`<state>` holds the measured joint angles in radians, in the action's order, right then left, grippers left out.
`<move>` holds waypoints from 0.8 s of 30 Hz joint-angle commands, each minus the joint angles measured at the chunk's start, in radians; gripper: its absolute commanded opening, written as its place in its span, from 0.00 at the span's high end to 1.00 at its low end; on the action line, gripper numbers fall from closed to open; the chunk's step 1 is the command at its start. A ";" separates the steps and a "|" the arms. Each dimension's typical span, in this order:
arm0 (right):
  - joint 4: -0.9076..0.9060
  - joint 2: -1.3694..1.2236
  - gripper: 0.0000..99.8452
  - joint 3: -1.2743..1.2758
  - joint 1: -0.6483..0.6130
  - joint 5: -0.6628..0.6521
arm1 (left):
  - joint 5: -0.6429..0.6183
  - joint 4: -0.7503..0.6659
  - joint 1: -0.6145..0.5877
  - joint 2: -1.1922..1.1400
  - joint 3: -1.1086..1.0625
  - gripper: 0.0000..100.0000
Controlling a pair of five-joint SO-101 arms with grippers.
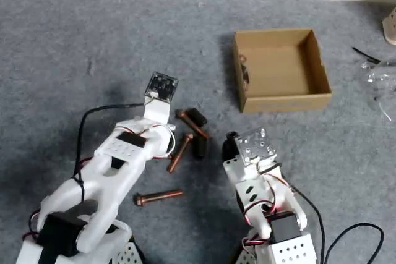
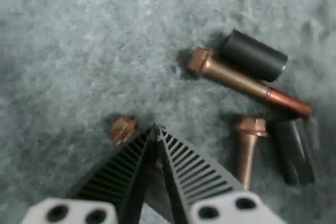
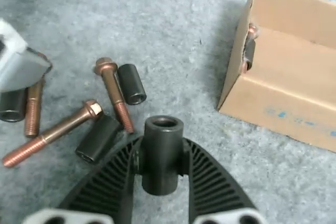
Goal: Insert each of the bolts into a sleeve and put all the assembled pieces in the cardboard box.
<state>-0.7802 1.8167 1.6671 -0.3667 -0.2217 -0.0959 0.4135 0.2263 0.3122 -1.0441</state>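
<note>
My right gripper (image 3: 163,148) is shut on a black sleeve (image 3: 164,129) held upright, hole up, just above the grey carpet. It sits below the cardboard box (image 1: 281,102), which holds one assembled piece (image 1: 243,72) against its left wall. Left of it lie two bolts (image 1: 192,123) (image 1: 179,153) and two loose sleeves (image 1: 197,115) (image 1: 199,145). A third bolt (image 1: 159,197) lies nearer the arm bases. My left gripper (image 2: 156,129) is shut, tips down on the carpet. A bolt head (image 2: 123,128) pokes out beside its tip, the shank hidden under the fingers.
Another sleeve (image 3: 10,106) rests by the left gripper's body (image 3: 21,69). Cables and clear plastic bits (image 1: 374,69) lie at the right edge past the box. Open carpet stretches across the back left.
</note>
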 commanded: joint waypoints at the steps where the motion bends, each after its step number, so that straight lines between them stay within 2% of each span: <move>1: 0.042 0.016 1.00 0.013 0.010 -0.017 | -0.100 -0.011 0.012 -0.008 0.044 0.98; 4: 0.042 0.016 1.00 0.013 0.010 -0.017 | -0.253 -0.003 0.010 -0.010 0.067 0.98; 10: 0.044 0.016 1.00 0.013 0.012 -0.018 | -0.393 0.166 -0.119 -0.016 0.185 0.98; 15: 0.045 0.016 1.00 0.013 0.012 -0.018 | -0.407 0.227 -0.087 -0.076 0.228 0.98; 24: 0.045 0.016 1.00 0.015 0.015 -0.018 | -0.410 0.227 -0.033 -0.102 0.236 0.98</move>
<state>-0.7772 1.8167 1.6671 -0.3667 -0.2279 -0.4979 0.6329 0.1649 0.2079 -0.8523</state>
